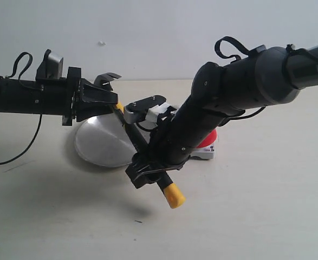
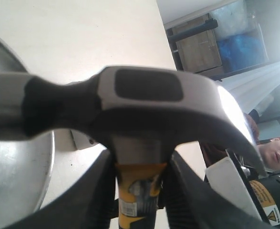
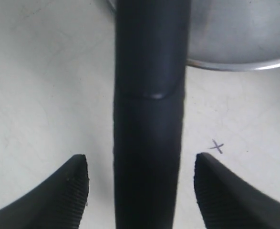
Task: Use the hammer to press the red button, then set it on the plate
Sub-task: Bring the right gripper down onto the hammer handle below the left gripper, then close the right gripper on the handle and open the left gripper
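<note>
Both hands are gathered at the hammer (image 1: pixel 134 134), which hangs slantwise in the air, head up by the left arm (image 1: pixel 23 95) and yellow capped end down toward the front, its handle crossing above the right edge of the plate (image 1: pixel 99 143). The left hand (image 2: pixel 140 181) is closed on the yellow neck just under the head and carries the tool alone. The right hand (image 3: pixel 142 162) straddles the black handle low down, fingers wide apart with bare worktop (image 1: pixel 256 211) showing on each side, gripping nothing. I judge this a pass between the arms; which way it runs cannot be told. The red button (image 1: pixel 208 141) sits on the worktop to the right of the plate, mostly hidden behind the right arm (image 1: pixel 245 81). If the press is yet to come, the right hand should close squarely on the handle before the left lets go, then bring the head over the dome.

The worktop is pale, matt and lightly scuffed, with a small pen cross (image 3: pixel 217 147) near the plate's rim. A plain light wall (image 1: pixel 175 32) backs it; the left wrist view catches a cardboard box (image 2: pixel 197 50), blue plastic (image 2: pixel 244 47) and an onlooker's face (image 2: pixel 278 152) at the edge
</note>
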Controlling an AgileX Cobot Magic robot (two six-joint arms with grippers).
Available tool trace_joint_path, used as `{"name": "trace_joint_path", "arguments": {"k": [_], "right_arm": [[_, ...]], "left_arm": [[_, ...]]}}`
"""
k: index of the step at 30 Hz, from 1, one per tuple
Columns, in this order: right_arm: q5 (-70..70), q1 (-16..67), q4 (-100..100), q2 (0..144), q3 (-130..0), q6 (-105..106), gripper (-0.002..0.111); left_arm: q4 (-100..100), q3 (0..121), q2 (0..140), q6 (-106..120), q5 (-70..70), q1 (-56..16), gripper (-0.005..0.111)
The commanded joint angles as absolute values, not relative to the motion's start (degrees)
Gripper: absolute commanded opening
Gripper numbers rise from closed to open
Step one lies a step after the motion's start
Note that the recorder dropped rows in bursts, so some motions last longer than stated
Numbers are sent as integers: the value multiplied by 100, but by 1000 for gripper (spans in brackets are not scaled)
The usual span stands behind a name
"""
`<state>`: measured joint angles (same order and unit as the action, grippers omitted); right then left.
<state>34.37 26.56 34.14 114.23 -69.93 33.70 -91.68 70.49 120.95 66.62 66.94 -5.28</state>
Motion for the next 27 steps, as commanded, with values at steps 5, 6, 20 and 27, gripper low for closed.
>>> {"name": "trace_joint_path", "arguments": {"k": [5,6,20,27], "right_arm": [[3487,2668,3193,11408,-7026,3029,61],[3487,2668,3128,11408,-7026,2974,61],[3547,2668,2938,11422,-6956,2999,0],[3583,2668,3002,11253,-6956,3031,0]], "left_arm": [[-9444,7054,12066,6704,6996,-513,0],[-9444,7054,12066,6704,6996,-513,0],[-9365,7064,12066,6569,6996,-513,0],[-9217,7064,12066,6569,6996,-513,40]]}}
